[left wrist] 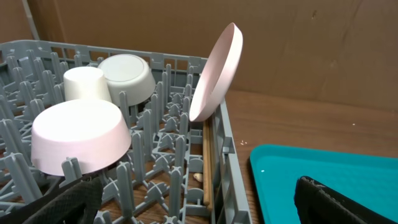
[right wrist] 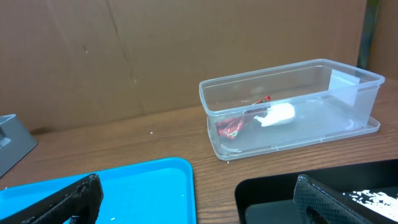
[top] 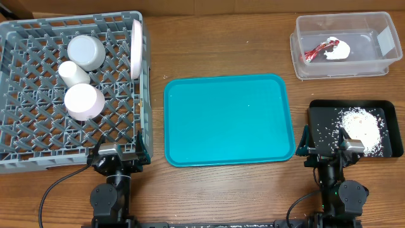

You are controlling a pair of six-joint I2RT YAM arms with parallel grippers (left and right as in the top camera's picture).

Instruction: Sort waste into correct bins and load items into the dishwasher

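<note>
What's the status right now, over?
Left fingers, right fingers open, empty. Cup, bowls, plate in rack; wrapper in tub; rice in black tray. Nothing blocking.

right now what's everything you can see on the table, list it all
dish rack: one, grey, left
plate: one, white, on edge at rack's right wall
bowl: one, white, upside down, rack's back
cup: one, white, between the bowls
small bowl: one, pinkish-white, upside down, in rack
chopsticks: count unclear, wooden, rack floor
serving tray: one, teal, centre
tub: one, clear, far right
wrapper: one, red, in tub
napkin wad: one, white, beside wrapper
black tray: one, near right
rice grains: many, white, in black tray
left hand: open, empty
right hand: open, empty
</note>
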